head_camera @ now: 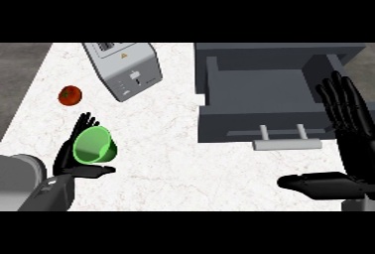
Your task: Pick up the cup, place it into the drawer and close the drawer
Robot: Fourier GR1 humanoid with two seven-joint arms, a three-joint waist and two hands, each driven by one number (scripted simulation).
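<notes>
The green cup (93,145) stands upright on the white counter at the lower left, its mouth facing up. My left hand (79,166) is right against the cup's left side, straight fingers rising behind it and the thumb stretched out just below it; the hand is open. The grey drawer (219,119) is pulled open at the upper right, with nothing showing inside and its pale handle (286,144) at the front. At the right edge my right hand (350,144) is open, fingers up, beside the drawer's right front corner, thumb pointing left.
A silver toaster (124,69) lies at an angle at the back, left of the drawer. A red tomato (70,95) sits on the counter (183,173) above my left hand. The counter's left edge runs close past the tomato and my left forearm.
</notes>
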